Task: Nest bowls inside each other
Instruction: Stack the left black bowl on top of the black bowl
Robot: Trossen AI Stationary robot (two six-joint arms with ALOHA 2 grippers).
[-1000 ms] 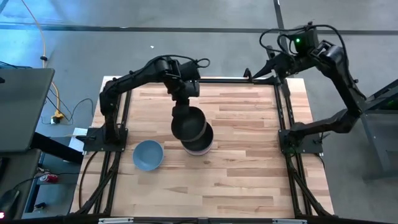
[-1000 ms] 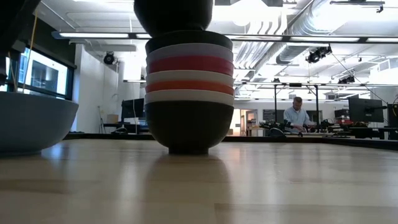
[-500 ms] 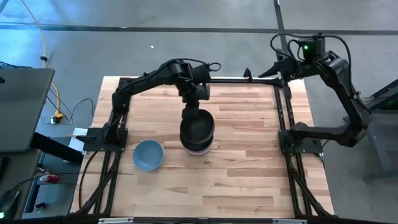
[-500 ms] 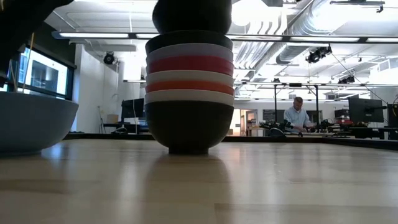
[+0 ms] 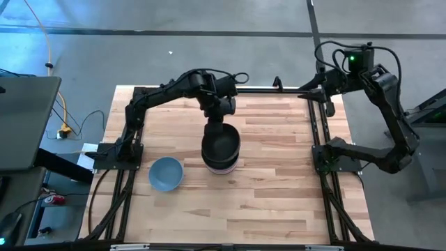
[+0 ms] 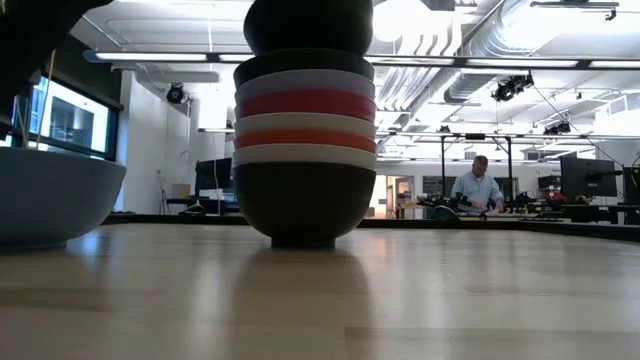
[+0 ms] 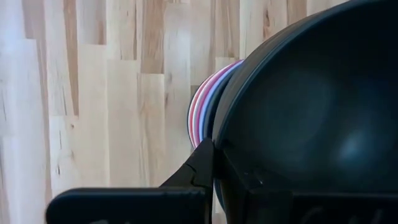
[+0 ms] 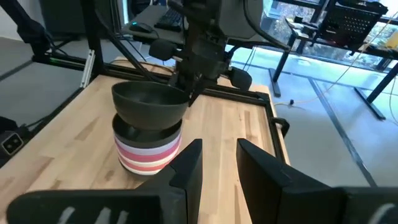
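A stack of several nested bowls [image 5: 221, 162] stands on its black bottom bowl [image 6: 303, 205] mid-table, showing white, red and lavender bands. My left gripper [image 5: 218, 120] is shut on a black bowl [image 5: 220, 142] directly over the stack. In the low view that bowl's underside [image 6: 308, 28] dips behind the rim of the stack's top black bowl [image 6: 303, 62]; whether they touch, I cannot tell. A blue bowl [image 5: 166, 173] rests on its base to the stack's left. My right gripper [image 8: 217, 163] hangs open and holds nothing over the table's far right corner [image 5: 304, 91]. My left gripper pinches the black bowl's wall at its far rim [image 8: 183, 94], one finger outside [image 7: 200, 167] and the other inside the hollow. The fingers come steeply from above, slanting from the far side. The bowl sits upright and about level, mouth up, over the stack.
Black frame rails [image 5: 317, 132] run along the table's left, right and far edges. Bare wood [image 5: 272, 195] lies near and right of the stack. A person [image 6: 478, 188] sits at a desk far behind the table.
My left gripper has carried the black bowl toward the table's right and near side and a little down, from left of the stack to straight above it. My right gripper has drawn back toward the table's far right corner and tipped lower.
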